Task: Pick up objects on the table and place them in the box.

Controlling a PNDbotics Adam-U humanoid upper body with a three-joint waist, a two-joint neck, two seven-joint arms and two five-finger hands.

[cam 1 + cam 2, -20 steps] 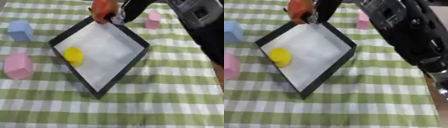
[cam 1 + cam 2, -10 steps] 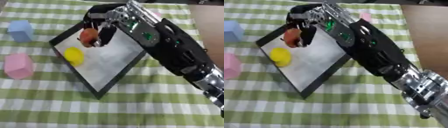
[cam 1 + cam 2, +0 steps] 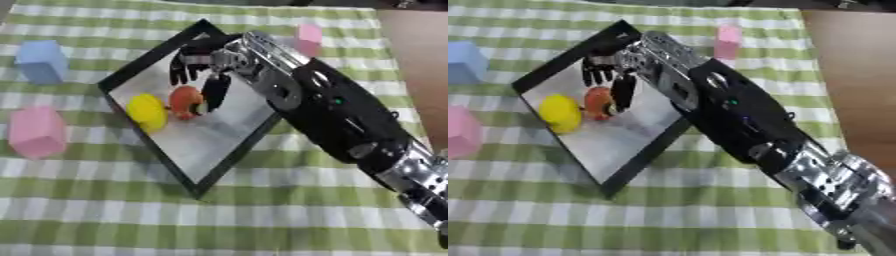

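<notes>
My right hand (image 3: 206,64) reaches from the right into the black-rimmed box (image 3: 145,66) with a white floor. Its fingers (image 3: 180,71) hang straight and spread, so the hand is open. An orange round object (image 3: 185,101) lies on the box floor just below the fingers, beside the thumb, and I cannot tell whether the thumb touches it. A yellow object (image 3: 147,112) lies right next to it on the left. On the checked cloth outside the box are a blue block (image 3: 41,61), a large pink block (image 3: 37,131) and a small pink block (image 3: 308,38). The left hand is out of view.
The green and white checked cloth (image 3: 262,210) covers the table in front of the box. A bare brown wooden surface (image 3: 418,75) shows at the right. My black and silver right forearm (image 3: 350,125) crosses the box's right corner.
The right hand has come down deeper into the box with the orange object, and its fingers have spread apart. The orange object now lies beside the yellow one. The view has not shifted.
</notes>
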